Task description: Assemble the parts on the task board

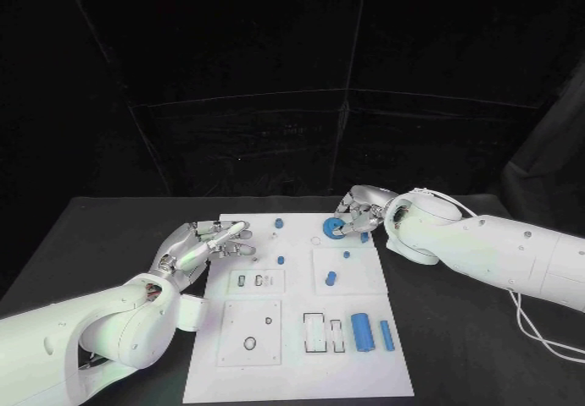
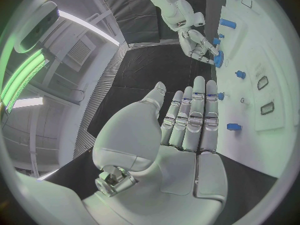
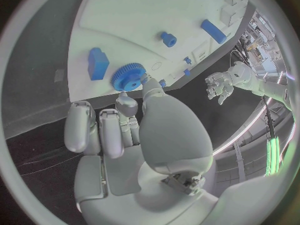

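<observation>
Silver fingers (image 3: 149, 85) of the right hand (image 1: 361, 211) touching the rim of the blue gear (image 1: 333, 226) at the far edge of the white board (image 1: 292, 355); a firm grip or a mere touch, cannot tell. Left hand (image 1: 207, 245) released, fingers straight and apart, hovering at the board's left edge above the black counter (image 1: 110, 245). Gear step seemingly in hand. Next, probably: securing the gear, lifting, then lining it up with its seat on the board.
</observation>
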`<state>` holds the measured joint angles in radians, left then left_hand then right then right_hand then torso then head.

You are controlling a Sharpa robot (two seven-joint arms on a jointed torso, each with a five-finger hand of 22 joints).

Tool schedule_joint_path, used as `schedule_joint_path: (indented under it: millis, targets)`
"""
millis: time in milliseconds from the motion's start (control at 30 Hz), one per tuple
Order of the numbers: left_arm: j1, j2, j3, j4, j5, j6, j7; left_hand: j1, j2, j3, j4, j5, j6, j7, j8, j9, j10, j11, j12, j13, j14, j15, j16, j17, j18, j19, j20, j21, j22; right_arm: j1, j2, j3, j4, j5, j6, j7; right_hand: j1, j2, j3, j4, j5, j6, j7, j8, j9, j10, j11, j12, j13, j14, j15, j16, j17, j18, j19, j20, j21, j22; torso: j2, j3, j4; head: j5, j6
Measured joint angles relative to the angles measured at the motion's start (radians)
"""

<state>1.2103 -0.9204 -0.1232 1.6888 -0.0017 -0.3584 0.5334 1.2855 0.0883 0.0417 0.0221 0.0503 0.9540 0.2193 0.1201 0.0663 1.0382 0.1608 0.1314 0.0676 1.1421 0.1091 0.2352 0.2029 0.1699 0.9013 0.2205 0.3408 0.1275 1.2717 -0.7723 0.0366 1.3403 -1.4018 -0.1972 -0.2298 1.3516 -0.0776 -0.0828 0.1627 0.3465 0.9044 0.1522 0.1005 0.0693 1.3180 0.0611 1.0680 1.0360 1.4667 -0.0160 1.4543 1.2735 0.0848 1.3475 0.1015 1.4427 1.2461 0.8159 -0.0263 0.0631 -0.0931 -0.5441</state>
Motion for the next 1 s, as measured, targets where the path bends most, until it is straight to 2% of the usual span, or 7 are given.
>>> schedule_joint_path:
  millis: [233, 400, 533, 600, 767, 867, 1000]
  targets:
    - [0.0, 0.0, 0.0, -0.001, 0.0, 0.002, -0.001, 0.0, 0.0, 0.003, -0.003, 0.0, 0.0, 0.0, 0.0, 0.0, 0.0, 0.0, 0.0, 0.0, 0.0, 0.0, 0.0, 0.0, 0.0, 0.0, 0.0, 0.0, 0.0, 0.0, 0.004, 0.0, -0.002, -0.026, 0.012, -0.004, 0.029, 0.005, 0.008, -0.008, 0.0, 0.013, -0.004, 0.008, 0.0, 0.024, -0.004, 0.056, 0.063, 0.0, 0.0, 0.011, 0.028, 0.0, 0.01, -0.002, 0.004, 0.013, 0.0, 0.0, 0.0, 0.0, -0.002]
    - [0.0, 0.0, -0.001, -0.002, 0.0, 0.004, -0.003, 0.004, 0.004, 0.006, -0.006, 0.0, 0.0, 0.0, 0.0, 0.0, 0.0, 0.0, 0.0, 0.0, 0.0, 0.0, 0.0, 0.001, 0.0, 0.0, 0.0, 0.0, -0.001, 0.0, 0.007, 0.001, -0.001, -0.049, 0.019, -0.005, 0.051, 0.017, 0.022, -0.022, -0.046, 0.021, -0.005, 0.012, 0.0, 0.024, -0.004, 0.069, 0.087, 0.0, 0.0, 0.015, 0.035, 0.0, 0.011, -0.003, 0.008, 0.018, 0.0, 0.0, -0.0006, -0.001, -0.003]
    - [0.0, 0.0, -0.001, -0.003, 0.0, 0.005, -0.003, 0.004, 0.004, 0.006, -0.006, 0.0, 0.0, 0.0, 0.0, 0.0, 0.0, 0.0, 0.0, 0.0, 0.0, 0.0, 0.0, 0.001, 0.0, 0.0, 0.0, 0.0, -0.001, 0.001, 0.011, 0.001, 0.0, -0.065, 0.021, -0.005, 0.064, 0.02, 0.031, -0.031, -0.057, 0.024, -0.007, 0.018, 0.0, 0.031, -0.006, 0.082, 0.099, 0.0, 0.0, 0.015, 0.035, 0.0, 0.013, -0.005, 0.008, 0.023, 0.0, 0.0, -0.0006, -0.002, -0.003]
    - [0.0, 0.0, -0.001, -0.003, 0.0, 0.006, -0.004, 0.004, 0.004, 0.009, -0.009, 0.0, 0.0, 0.0, 0.0, 0.0, 0.0, 0.0, 0.0, 0.0, 0.0, 0.0, 0.0, 0.002, 0.0, 0.0, 0.0, 0.0, -0.002, 0.001, 0.014, 0.001, 0.001, -0.073, 0.02, -0.005, 0.077, 0.029, 0.046, -0.037, -0.083, 0.04, -0.009, 0.022, 0.0, 0.039, -0.008, 0.096, 0.114, 0.0, 0.0, 0.02, 0.035, -0.016, 0.015, -0.007, 0.01, 0.027, 0.001, 0.0002, -0.0006, -0.002, -0.004]
    - [0.0, 0.0, -0.001, -0.003, 0.0, 0.007, -0.004, 0.004, 0.004, 0.01, -0.01, 0.0, 0.0, 0.0, 0.0, 0.0, 0.0, 0.0, 0.0, 0.0, 0.0, 0.0, -0.004, 0.002, 0.0, 0.0, 0.0, -0.004, -0.003, 0.0, 0.021, 0.0, 0.01, -0.114, 0.005, -0.006, 0.103, 0.053, 0.101, -0.051, -0.184, 0.097, -0.019, 0.046, 0.001, 0.055, -0.02, 0.124, 0.149, -0.002, -0.003, 0.021, 0.035, -0.016, 0.024, -0.016, 0.017, 0.039, 0.001, 0.0004, -0.0006, -0.002, -0.006]
    - [0.0, 0.0, -0.001, -0.003, 0.0, 0.008, -0.004, 0.004, 0.004, 0.01, -0.01, 0.0, 0.0, 0.0, 0.0, 0.0, 0.0, 0.0, 0.0, 0.0, 0.0, 0.0, -0.004, 0.003, 0.0, 0.0, 0.0, -0.004, -0.003, -0.001, 0.023, 0.0, 0.017, -0.142, -0.012, -0.008, 0.112, 0.059, 0.132, -0.062, -0.205, 0.113, -0.02, 0.056, 0.001, 0.065, -0.02, 0.147, 0.178, 0.0, -0.011, 0.026, 0.035, -0.016, 0.029, -0.021, 0.019, 0.049, 0.001, 0.0004, -0.0006, -0.002, -0.007]
    - [0.0, -0.001, -0.001, -0.003, 0.0, 0.008, -0.005, 0.004, 0.004, 0.012, -0.012, 0.0, 0.0, 0.0, 0.0, 0.0, 0.0, 0.0, 0.0, 0.0, 0.0, 0.0, -0.004, 0.003, 0.0, 0.0, 0.0, -0.004, -0.003, -0.001, 0.024, -0.001, 0.028, -0.178, -0.042, -0.009, 0.115, 0.062, 0.165, -0.07, -0.208, 0.113, -0.019, 0.059, 0.001, 0.069, -0.017, 0.168, 0.2, 0.0, -0.018, 0.026, 0.034, -0.016, 0.035, -0.026, 0.023, 0.058, 0.001, 0.0003, -0.0006, -0.002, -0.007]
